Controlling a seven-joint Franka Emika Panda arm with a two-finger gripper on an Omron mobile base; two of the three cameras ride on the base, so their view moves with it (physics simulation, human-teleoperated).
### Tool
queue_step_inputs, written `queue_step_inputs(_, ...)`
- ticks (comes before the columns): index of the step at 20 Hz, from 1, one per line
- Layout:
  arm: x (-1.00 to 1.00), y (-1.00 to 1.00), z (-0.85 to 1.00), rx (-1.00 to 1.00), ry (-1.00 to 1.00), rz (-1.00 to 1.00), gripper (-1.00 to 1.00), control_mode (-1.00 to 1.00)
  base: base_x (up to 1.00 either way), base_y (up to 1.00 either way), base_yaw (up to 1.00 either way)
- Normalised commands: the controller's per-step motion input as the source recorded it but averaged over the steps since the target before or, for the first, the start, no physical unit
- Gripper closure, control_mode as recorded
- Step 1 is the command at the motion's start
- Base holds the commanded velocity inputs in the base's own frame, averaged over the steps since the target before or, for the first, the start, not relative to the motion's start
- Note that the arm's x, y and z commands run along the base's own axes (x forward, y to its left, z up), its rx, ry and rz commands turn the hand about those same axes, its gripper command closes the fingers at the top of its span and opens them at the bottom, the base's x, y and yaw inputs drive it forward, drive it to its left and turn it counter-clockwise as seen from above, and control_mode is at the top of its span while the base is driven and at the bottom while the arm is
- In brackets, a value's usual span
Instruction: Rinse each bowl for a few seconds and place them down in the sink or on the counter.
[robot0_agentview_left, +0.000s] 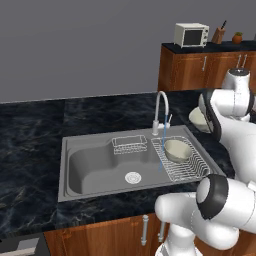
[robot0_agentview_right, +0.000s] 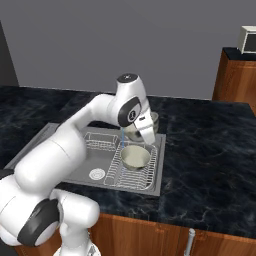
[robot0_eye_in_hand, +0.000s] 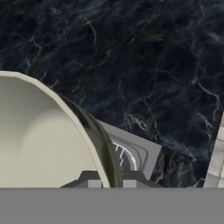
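Upright bowl (robot0_agentview_left: 177, 149) on rack, held bowl (robot0_eye_in_hand: 39, 140) tilted

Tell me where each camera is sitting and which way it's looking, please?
Left base view: behind the arm on its left, looking forward and down at the sink with the running faucet; the white arm fills its lower right.
Right base view: behind on the right, same sink; the arm rises from its lower left.
Hand view: on the hand, looking along the gripper, whose fingertips straddle the rim of a held bowl over the counter.
Both base views share the sink, counter and the bowl on the rack.
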Motion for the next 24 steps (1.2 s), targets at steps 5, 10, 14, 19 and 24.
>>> queue_step_inputs(5,0.00,0.13,-0.13,0.00,0.00,0.01,1.00,-1.00,0.00,0.00,0.00)
queue_step_inputs(10,0.11,0.25,-0.13,0.00,0.00,0.00,1.00,-1.00,0.00,0.00,0.00)
queue_step_inputs(14,0.17,0.28,-0.18,0.00,0.00,-0.01,1.00,-1.00,0.00,0.00,0.00)
queue_step_inputs(19,0.17,0.20,-0.28,0.02,0.01,-0.01,1.00,-1.00,0.00,0.00,0.00)
queue_step_inputs(24,0.26,0.11,-0.33,0.04,0.03,0.00,1.00,-1.00,0.00,0.00,0.00)
